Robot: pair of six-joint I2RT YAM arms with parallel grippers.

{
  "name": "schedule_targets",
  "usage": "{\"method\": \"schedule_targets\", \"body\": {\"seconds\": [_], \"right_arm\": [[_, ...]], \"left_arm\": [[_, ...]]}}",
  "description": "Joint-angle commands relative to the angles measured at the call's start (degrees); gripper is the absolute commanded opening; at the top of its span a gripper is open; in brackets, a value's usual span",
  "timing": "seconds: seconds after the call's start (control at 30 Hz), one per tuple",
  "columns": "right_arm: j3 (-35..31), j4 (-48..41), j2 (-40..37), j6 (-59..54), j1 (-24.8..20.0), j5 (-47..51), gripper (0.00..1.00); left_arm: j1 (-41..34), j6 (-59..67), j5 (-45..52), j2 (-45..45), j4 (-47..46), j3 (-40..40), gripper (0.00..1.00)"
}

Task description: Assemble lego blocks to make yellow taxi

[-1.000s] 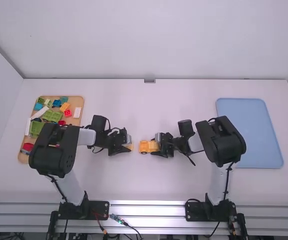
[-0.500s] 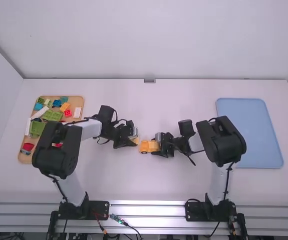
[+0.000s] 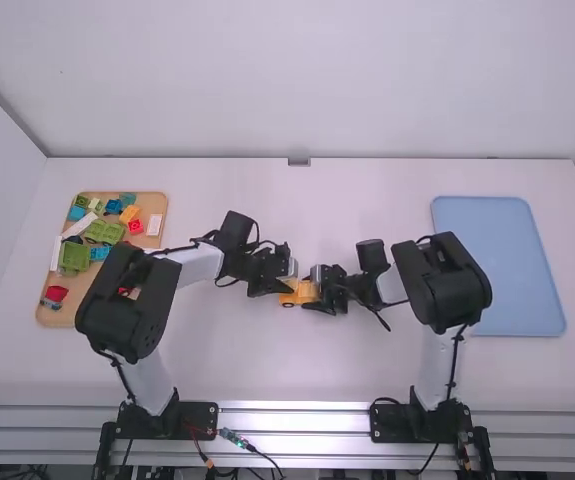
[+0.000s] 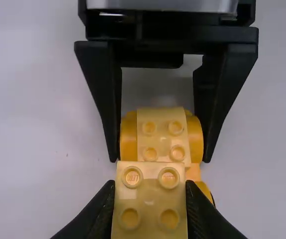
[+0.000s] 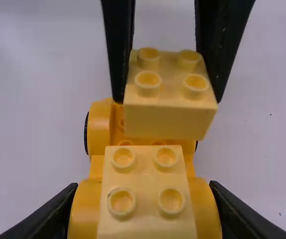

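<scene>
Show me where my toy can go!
Bare white tabletop lies farther back, between the rounded tan tray and rectangular blue tray; also nearer, between the left arm and right arm. The middle is crowded: the left gripper holds a square yellow block over the orange wheeled base in the right gripper. Blocks crowd the tan tray.

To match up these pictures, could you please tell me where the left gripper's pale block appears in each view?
High view: pale block, near mid-picture, slightly below centre.
Left wrist view: in the left gripper, nearest the camera.
Right wrist view: beyond another pale block, in the other jaws.
Shared landmark: orange wheeled base.
</scene>
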Motion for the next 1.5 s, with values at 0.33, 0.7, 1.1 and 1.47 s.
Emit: {"method": "schedule_targets", "body": {"seconds": [0.33,0.7,1.1,1.47], "right_arm": [[0.02,0.28,0.77,0.55,-0.17,0.07,0.53],[0.04,0.36,0.77,0.46,-0.17,0.04,0.53],[0.04,0.3,0.77,0.04,-0.17,0.04,0.53],[0.09,0.26,0.77,0.13,-0.17,0.09,0.53]], "left_arm": [[-0.55,-3.32,0.66,0.77,9.55,-6.67,0.13],[-1.99,-7.82,-2.6,0.79,10.12,-7.02,0.16],[-2.84,-7.8,-3.69,0.79,9.18,-7.43,0.15],[-2.73,-7.82,-3.72,0.79,15.13,-10.93,0.45]]}}
